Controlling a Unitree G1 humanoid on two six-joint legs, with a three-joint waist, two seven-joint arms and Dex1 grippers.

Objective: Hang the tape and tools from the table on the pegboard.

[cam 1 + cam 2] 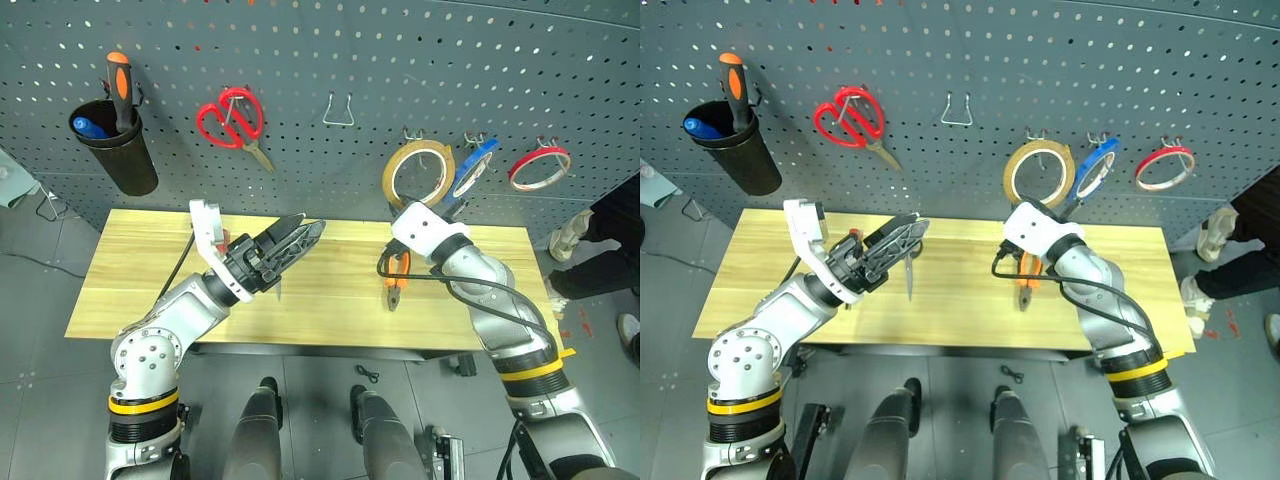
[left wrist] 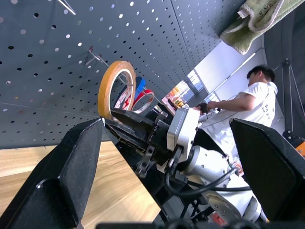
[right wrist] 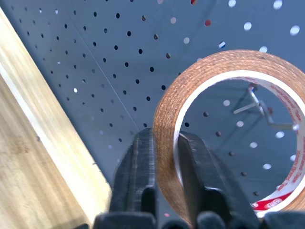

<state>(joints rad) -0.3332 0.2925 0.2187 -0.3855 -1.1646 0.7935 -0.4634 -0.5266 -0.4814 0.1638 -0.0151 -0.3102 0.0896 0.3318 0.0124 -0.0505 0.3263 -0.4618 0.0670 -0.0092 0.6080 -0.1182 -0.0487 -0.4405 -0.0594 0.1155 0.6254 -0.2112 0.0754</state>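
Observation:
The yellow tape [image 1: 418,172] stands upright against the pegboard [image 1: 300,60], just under a metal hook [image 1: 409,133]. My right gripper [image 3: 167,138] is shut on the tape's lower band, one finger outside the ring and one inside. The orange-and-black pliers [image 1: 396,278] lie on the table [image 1: 130,270] below my right forearm. My left gripper [image 1: 308,228] hovers open and empty over the middle of the table, pointing right. A thin steel tip [image 1: 908,280] shows on the wood under it and a bit of red [image 1: 222,240] behind it. I cannot tell which tools these are.
On the pegboard hang red-handled scissors [image 1: 232,120], an empty wire hook [image 1: 338,110], a blue tape ring [image 1: 475,165] and a red tape ring [image 1: 540,168]. A black cup [image 1: 115,150] at the left holds an orange-and-black screwdriver. A person [image 2: 243,105] stands off to the right.

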